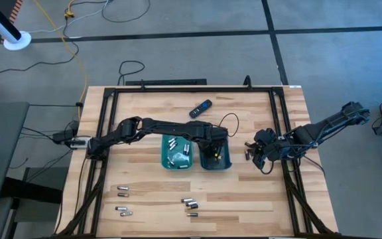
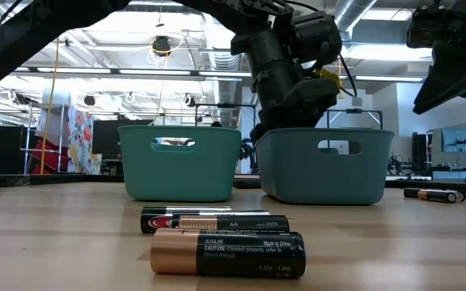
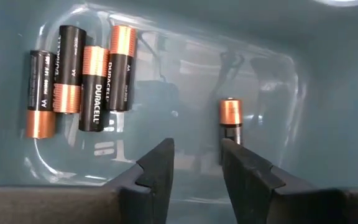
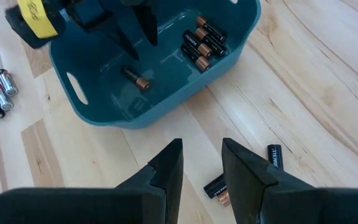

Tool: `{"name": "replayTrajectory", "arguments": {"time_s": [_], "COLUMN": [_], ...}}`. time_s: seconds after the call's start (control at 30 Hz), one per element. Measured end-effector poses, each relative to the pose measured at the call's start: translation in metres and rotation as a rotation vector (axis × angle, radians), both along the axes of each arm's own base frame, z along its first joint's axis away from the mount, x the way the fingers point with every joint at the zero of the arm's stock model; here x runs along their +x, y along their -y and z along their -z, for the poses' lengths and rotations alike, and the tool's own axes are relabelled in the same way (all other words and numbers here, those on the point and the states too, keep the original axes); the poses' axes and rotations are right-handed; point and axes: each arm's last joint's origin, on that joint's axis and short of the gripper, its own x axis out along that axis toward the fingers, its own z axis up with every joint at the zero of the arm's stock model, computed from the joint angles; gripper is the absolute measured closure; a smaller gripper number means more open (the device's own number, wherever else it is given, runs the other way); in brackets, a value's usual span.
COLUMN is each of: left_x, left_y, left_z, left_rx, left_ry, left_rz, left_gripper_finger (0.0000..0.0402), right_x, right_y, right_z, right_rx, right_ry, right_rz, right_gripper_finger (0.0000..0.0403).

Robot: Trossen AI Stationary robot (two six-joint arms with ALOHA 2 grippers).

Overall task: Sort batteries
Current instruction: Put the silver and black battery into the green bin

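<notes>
The left gripper (image 3: 196,168), jaws narrowly parted and holding nothing, is hanging inside the right-hand teal plastic tray (image 1: 225,163), releasing a black, copper-ended battery (image 4: 136,79) now lying on its floor (four alike are lying together in a corner). Next, probably, it should lift clear for the loose batteries (image 1: 190,202) near the table's front. The right gripper (image 4: 202,171) is waiting, parted and empty, beside the tray.

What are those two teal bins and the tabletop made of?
The teal bins look like moulded plastic: smooth, glossy walls with cut-out handles, and reflections inside. The tabletop looks like light wood planks with visible grain and seams, probably sealed; the exact finish is unclear.
</notes>
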Motion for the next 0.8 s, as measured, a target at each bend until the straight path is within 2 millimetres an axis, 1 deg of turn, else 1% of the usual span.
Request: {"name": "replayTrajectory", "arguments": {"time_s": [0.07, 0.17, 0.27, 0.37, 0.47, 0.67, 0.73, 0.8], "left_x": [0.0, 0.0, -0.002, -0.011, -0.027, -0.067, -0.084, -0.102], "left_y": [-0.003, -0.01, -0.014, -0.014, -0.011, -0.004, -0.002, -0.002], "left_z": [-0.006, -0.022, -0.042, -0.067, -0.093, -0.134, -0.141, -0.144], "left_rx": [-0.001, 0.0, 0.007, 0.036, 0.09, 0.165, 0.176, 0.172], "left_ry": [0.005, 0.006, 0.01, -0.01, -0.026, -0.02, -0.016, -0.007], "left_rz": [-0.007, -0.02, -0.016, -0.02, -0.017, -0.047, -0.071, -0.106], "left_gripper_finger": [0.0272, 0.0272, 0.0272, 0.0272, 0.0272, 0.0272, 0.0272, 0.0272], "right_x": [0.0, 0.0, 0.0, 0.0, 0.0, 0.0, 0.0, 0.001], "right_y": [0.0, 0.0, 0.0, 0.0, 0.0, 0.0, 0.0, 0.0], "right_z": [0.0, 0.0, 0.0, 0.0, 0.0, 0.0, 0.0, 0.0], "right_rx": [0.0, 0.0, 0.0, 0.002, 0.002, 0.006, 0.007, 0.008], "right_ry": [0.0, 0.001, 0.001, 0.005, 0.005, 0.006, 0.007, 0.008], "right_rz": [0.0, 0.0, -0.001, -0.001, 0.0, 0.004, 0.005, 0.006], "right_gripper_finger": [0.0276, 0.0276, 0.0276, 0.0276, 0.0276, 0.0276, 0.0276, 0.0276]}}
